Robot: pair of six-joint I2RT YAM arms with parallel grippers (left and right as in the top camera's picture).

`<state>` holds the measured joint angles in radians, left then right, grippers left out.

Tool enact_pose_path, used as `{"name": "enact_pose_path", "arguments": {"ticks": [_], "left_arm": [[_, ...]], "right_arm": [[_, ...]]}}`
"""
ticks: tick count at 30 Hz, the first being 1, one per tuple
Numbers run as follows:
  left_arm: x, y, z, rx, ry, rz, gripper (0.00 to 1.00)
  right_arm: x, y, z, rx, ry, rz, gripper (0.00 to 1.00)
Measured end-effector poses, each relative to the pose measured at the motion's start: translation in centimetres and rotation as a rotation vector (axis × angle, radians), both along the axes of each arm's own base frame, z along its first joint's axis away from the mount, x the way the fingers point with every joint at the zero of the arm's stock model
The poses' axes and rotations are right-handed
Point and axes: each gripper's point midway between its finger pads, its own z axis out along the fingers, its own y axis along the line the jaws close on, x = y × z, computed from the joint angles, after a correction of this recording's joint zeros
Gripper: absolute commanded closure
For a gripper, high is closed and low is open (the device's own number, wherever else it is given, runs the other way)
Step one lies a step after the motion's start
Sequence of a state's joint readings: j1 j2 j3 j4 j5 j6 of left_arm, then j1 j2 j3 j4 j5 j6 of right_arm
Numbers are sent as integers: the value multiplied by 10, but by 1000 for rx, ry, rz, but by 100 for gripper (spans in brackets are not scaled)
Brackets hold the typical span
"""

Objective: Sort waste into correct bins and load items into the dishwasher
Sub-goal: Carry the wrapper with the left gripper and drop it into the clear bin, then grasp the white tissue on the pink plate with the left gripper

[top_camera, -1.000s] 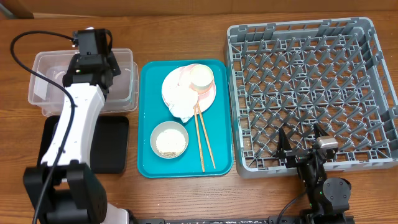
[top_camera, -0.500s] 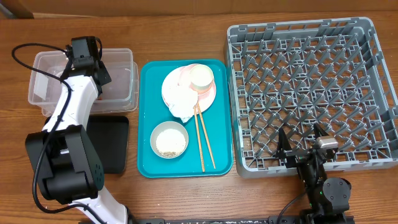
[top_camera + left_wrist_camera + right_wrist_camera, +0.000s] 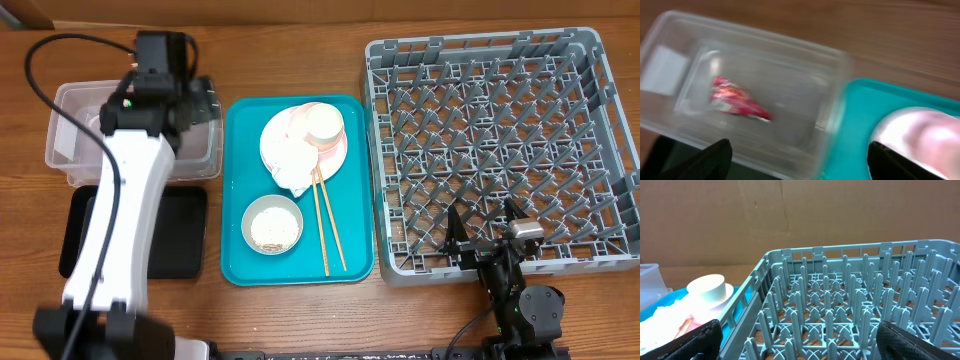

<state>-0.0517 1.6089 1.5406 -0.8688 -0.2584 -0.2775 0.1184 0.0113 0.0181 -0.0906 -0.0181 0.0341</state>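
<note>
My left gripper (image 3: 185, 97) hangs open over the right end of the clear tub (image 3: 70, 130), with nothing between its fingers. In the blurred left wrist view the red-and-white snack wrapper (image 3: 735, 97) lies loose on the floor of the tub (image 3: 790, 47), ahead of the left gripper (image 3: 799, 145). On the teal tray (image 3: 240, 200) are pink plates (image 3: 338, 152) carrying a crumpled tissue (image 3: 290, 160) and a white cup (image 3: 324, 124), a bowl of rice (image 3: 272, 223) and chopsticks (image 3: 328, 225). My right gripper (image 3: 485, 222) rests open at the front edge of the grey dish rack (image 3: 500, 140), empty (image 3: 797, 327).
The black tray (image 3: 180, 235) lies in front of the tub, partly under my left arm. The right wrist view looks across the rack's pegs (image 3: 840, 305) toward the cup (image 3: 710, 287). A cardboard wall stands behind the table.
My left gripper has gone from shut to open above the tub, and the wrist has swung right toward the teal tray. The right arm has not moved.
</note>
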Motion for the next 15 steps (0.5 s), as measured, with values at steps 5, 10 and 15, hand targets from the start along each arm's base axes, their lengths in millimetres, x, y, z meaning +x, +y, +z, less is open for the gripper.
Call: {"name": "enact_pose_path", "arguments": {"ticks": [5, 10, 15], "left_arm": [[-44, -80, 10, -172, 92, -237, 11], [-68, -127, -28, -225, 244, -363, 9], [-72, -135, -77, -225, 376, -365, 8]], "right_arm": [[0, 0, 0, -1, 0, 0, 0], [0, 0, 0, 0, -2, 0, 0], [0, 0, 0, 0, 0, 0, 0]]}}
